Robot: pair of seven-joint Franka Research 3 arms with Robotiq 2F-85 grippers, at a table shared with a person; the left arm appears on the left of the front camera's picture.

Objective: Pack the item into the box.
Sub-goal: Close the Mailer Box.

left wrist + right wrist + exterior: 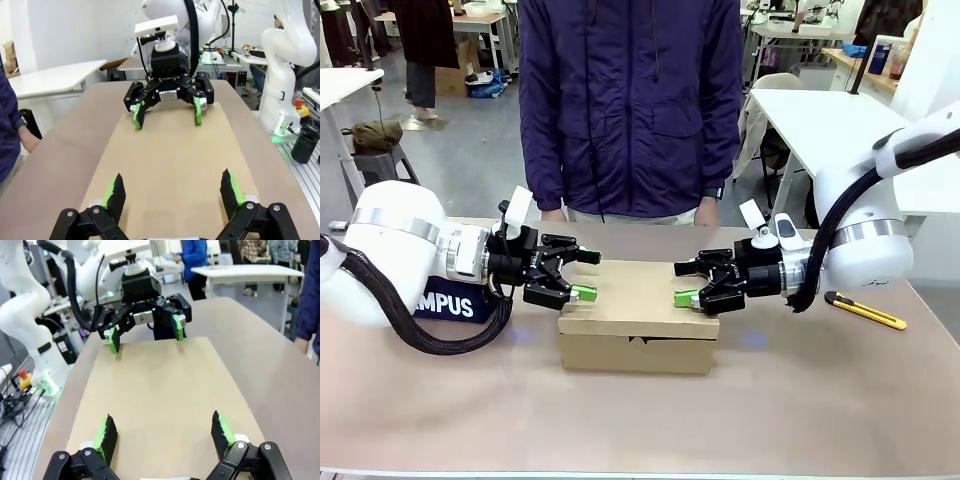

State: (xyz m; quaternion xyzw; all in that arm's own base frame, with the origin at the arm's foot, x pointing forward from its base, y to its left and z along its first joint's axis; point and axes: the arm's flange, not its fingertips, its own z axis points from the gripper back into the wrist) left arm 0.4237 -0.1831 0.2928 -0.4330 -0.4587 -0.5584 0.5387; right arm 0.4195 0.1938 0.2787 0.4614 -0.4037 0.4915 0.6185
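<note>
One box point(635, 340) sits mid-tabletop point(640, 425), the nearest thing to your front camera. It's plain brown cardboard with the lid flap down flat, so whatever is inside is hidden.

Two hands are over that lid, one at each end, pointing straight at each other.
- Left hand point(586, 275) is at the box's left end. Its fingers are spread wide across the lid's width and it's gripping nothing.
- Right hand point(682, 284) is at the right end. Same state: spread wide and empty.

From the front view you can't tell if the green pads touch the lid. Both wrist views agree. In the left one, your own left hand point(173, 192) is spread over bare cardboard point(170, 155), with the right hand point(167, 117) facing it from the far end. The right one mirrors that: right hand point(162, 432) near, lid point(160, 385) between, left hand point(145, 337) far.

One yellow-and-black utility knife point(865, 311) lies on the tabletop right of the box, well apart from it. One navy pouch point(450, 303) is behind the left arm, partly covered.

One person in a dark jacket point(630, 100) stands at the far edge, behind the box.
</note>
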